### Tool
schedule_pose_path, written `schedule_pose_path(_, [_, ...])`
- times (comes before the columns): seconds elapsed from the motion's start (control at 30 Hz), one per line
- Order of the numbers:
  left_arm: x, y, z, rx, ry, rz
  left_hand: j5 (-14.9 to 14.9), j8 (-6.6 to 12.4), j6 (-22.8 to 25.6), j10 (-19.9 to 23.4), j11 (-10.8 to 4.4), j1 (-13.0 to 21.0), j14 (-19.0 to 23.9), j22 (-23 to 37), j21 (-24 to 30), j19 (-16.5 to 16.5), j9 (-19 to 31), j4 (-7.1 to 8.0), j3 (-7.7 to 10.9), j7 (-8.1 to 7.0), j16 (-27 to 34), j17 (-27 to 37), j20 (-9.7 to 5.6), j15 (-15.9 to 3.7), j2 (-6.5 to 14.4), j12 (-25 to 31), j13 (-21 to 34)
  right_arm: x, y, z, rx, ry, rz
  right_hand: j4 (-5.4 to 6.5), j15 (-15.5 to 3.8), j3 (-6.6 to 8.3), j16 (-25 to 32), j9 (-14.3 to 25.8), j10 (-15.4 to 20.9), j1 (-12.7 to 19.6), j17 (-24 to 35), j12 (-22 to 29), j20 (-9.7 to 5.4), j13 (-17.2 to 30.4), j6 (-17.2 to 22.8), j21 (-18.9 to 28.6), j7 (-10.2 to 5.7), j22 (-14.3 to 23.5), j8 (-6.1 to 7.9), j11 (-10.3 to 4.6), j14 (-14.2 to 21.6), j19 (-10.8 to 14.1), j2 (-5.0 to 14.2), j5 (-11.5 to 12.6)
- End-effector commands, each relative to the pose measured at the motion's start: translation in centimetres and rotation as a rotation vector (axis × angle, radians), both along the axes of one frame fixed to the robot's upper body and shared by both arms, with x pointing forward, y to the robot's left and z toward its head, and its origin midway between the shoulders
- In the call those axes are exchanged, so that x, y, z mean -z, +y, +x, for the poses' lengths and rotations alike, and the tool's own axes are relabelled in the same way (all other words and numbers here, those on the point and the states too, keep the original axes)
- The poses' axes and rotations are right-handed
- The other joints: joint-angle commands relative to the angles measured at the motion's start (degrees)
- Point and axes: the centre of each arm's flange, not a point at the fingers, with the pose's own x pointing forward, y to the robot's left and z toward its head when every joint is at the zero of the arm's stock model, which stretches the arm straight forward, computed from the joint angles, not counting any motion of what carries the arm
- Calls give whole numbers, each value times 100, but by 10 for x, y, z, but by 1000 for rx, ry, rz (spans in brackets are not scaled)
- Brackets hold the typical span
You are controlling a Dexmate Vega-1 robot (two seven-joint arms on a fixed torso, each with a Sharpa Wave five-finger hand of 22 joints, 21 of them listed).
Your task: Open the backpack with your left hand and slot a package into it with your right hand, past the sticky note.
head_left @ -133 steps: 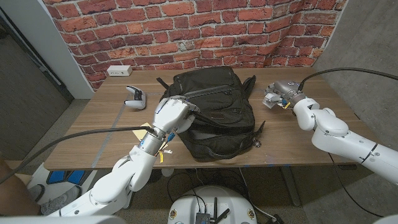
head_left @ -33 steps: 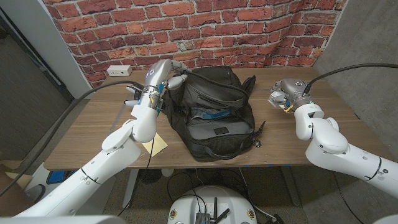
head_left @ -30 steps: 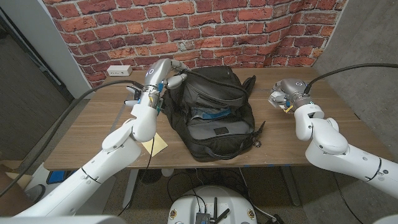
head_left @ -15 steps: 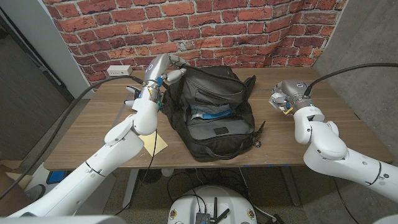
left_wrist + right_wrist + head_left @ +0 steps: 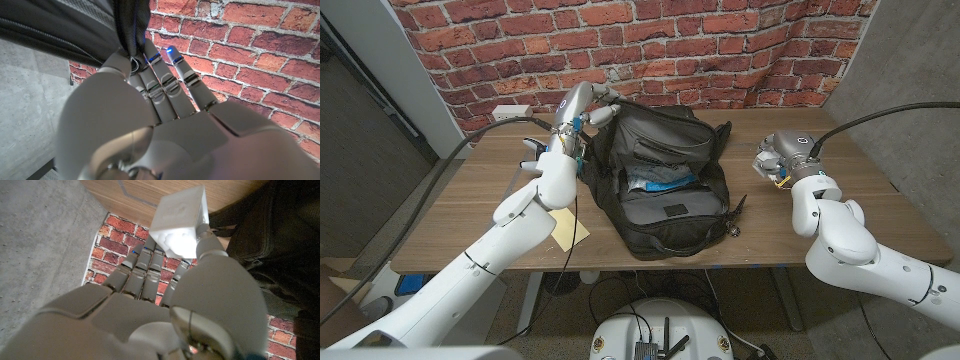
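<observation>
Black backpack (image 5: pixel 665 175): no readable writing.

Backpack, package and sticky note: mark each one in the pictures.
backpack (image 5: pixel 665 215): head view, on its front pocket panel.
package (image 5: pixel 181 222): right wrist view, on the white box's near face.
sticky note (image 5: pixel 570 230): head view, on the yellow sheet's middle.

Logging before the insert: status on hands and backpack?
Left hand holds backpack flap up. Right hand grips white package, apart from bag. Sticky note on table, beside backpack.
</observation>
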Motion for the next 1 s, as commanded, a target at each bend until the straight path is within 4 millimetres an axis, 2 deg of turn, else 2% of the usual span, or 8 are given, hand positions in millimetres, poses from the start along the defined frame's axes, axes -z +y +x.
schedule_pose_path(0.03, [-7, -3, 6, 25, 6, -25, 33, -15, 36, 85, -40, 12, 32, 13, 26, 57, 6, 9, 41, 39, -15, 27, -630, 3, 85, 33, 16, 9, 6, -13, 10, 2, 19, 5, -935, 15, -11, 4, 1370, 253, 12, 24, -521, 8, 59, -7, 7, 10, -14, -1298, 53, 52, 299, 15])
schedule_pose_path(0.5, [-11, -7, 13, 59, 20, -34, 33, -23, 44, 92, -41, 13, 47, 12, 25, 69, 9, 5, 41, 42, -18, 27, -632, 1, 83, 31, 17, 17, 16, -37, 21, -7, 43, 3, -936, 11, -27, -7, 1375, 250, 17, 8, -524, 17, 73, -5, 8, 9, -35, -1298, 70, 55, 298, 17])
schedule_pose_path(1.0, [-14, -8, 22, 77, 28, -42, 34, -31, 47, 92, -42, 18, 54, 12, 24, 76, 10, 1, 42, 44, -21, 26, -632, 2, 80, 27, 18, 19, 27, -52, 6, -18, 54, 0, -938, 8, -44, -13, 1385, 248, 22, 6, -527, 42, 80, -4, 8, 10, -55, -1297, 76, 58, 297, 20])
